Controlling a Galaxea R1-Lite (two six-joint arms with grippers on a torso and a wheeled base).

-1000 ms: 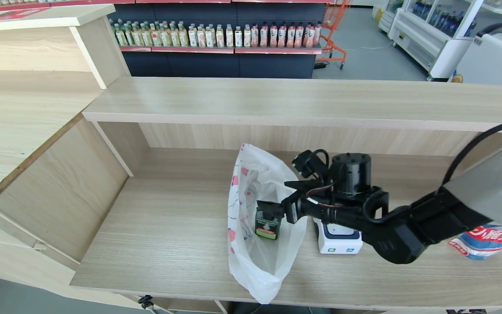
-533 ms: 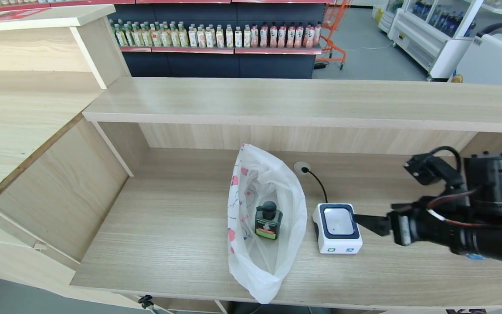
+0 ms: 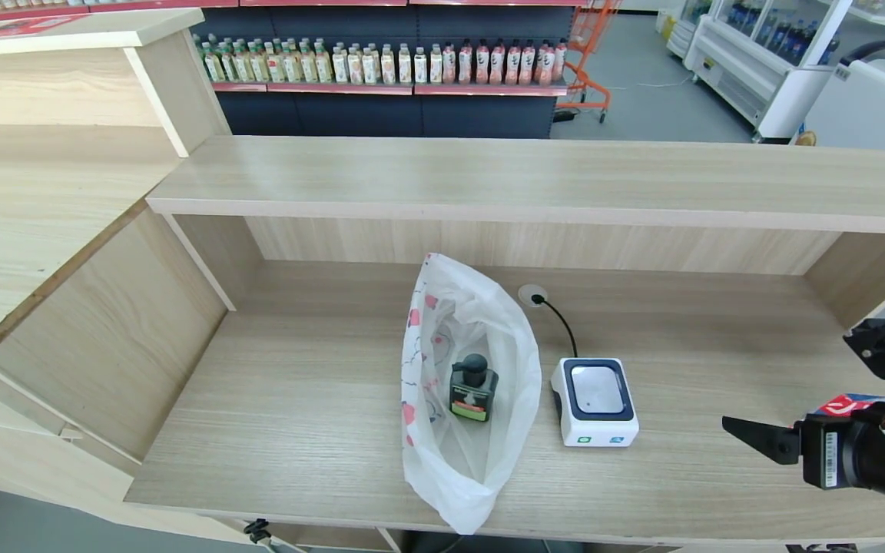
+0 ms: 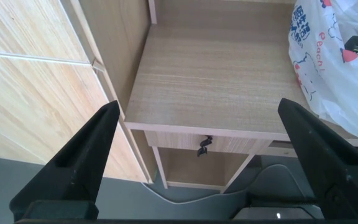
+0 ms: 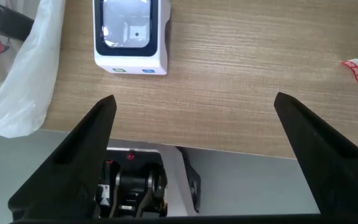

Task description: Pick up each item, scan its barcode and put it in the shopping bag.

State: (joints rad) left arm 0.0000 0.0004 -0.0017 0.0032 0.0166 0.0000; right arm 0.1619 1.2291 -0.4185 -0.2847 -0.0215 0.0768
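Matt wood-grain counter (image 3: pixel 296 399) — thin, glossy plastic shopping bag (image 3: pixel 442 468).

Light wood checkout counter (image 3: pixel 296 415) centre frame, raised ledge (image 3: pixel 535 173) above it, shelf of bottled drinks (image 3: pixel 381 63) top centre, orange trolley (image 3: pixel 588 57) and white chiller cabinet (image 3: pixel 765 61) upper right.

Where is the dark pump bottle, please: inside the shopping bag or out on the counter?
Inside. The pump bottle sits within the open mouth of the shopping bag, white plastic around it on every side.
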